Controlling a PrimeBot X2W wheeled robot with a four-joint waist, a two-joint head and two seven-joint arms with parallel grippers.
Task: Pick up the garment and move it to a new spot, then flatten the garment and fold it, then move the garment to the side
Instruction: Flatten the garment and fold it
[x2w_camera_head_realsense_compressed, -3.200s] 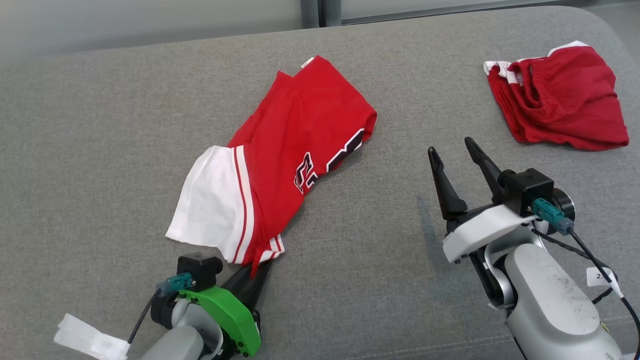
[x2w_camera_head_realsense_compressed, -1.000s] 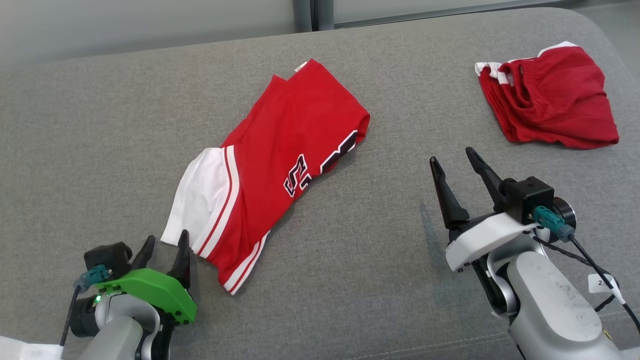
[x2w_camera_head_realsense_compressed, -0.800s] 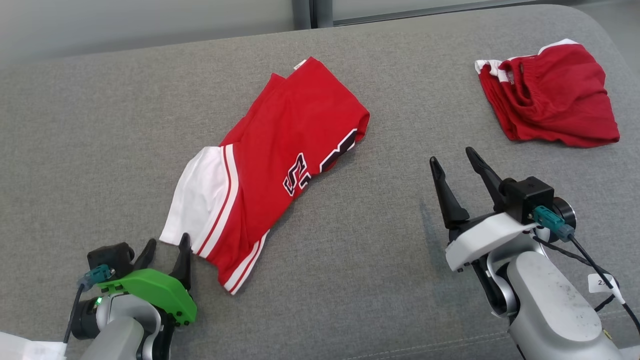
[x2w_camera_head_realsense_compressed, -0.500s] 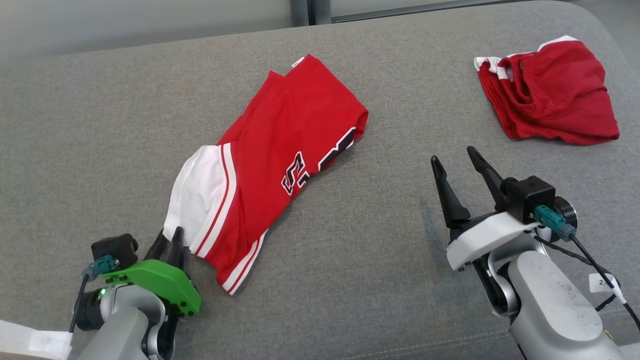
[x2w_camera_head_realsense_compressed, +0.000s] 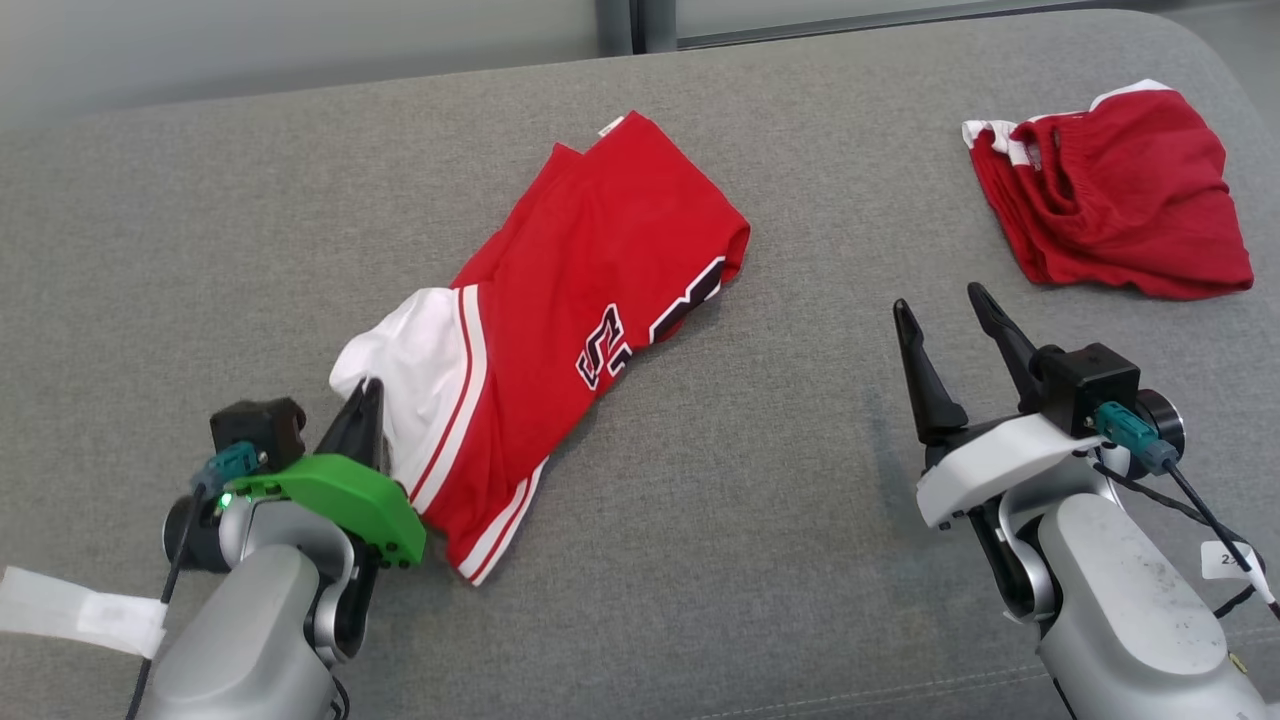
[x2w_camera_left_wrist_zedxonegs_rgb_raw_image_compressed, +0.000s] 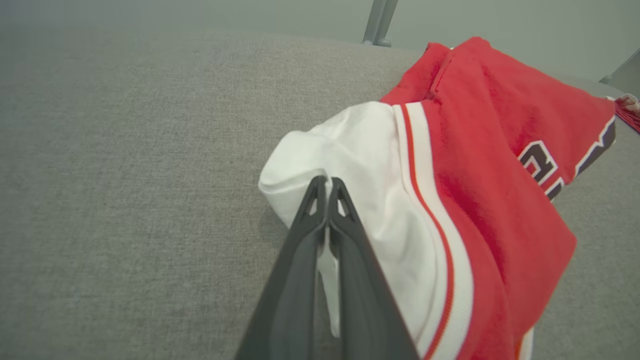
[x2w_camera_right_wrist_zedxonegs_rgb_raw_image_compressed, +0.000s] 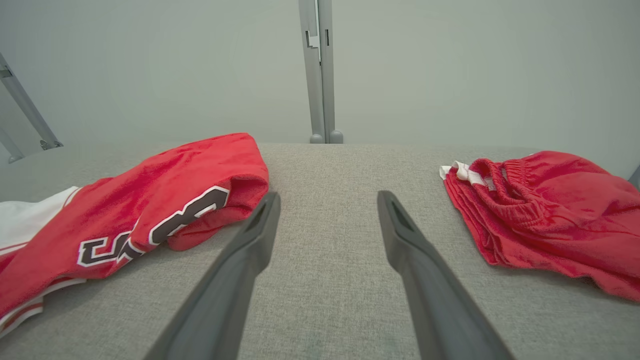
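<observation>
— Is the left gripper holding anything?
— It's pinching shut on the white corner of the shirt, which is lying rumpled mid-sofa; the right gripper is hovering open, empty
— And handling?
— Light and floppy, I'm guessing; it's going to sag, so the far red hem is wanting a second hold

We see bare grey cushion btwn the red-and-white garment, centre-left, and the red shorts, far right: a wide lane, w/ only our right gripper standing open in it. Left of the garment the cushion's bare too, bar our left gripper pinching its near-left corner.
</observation>
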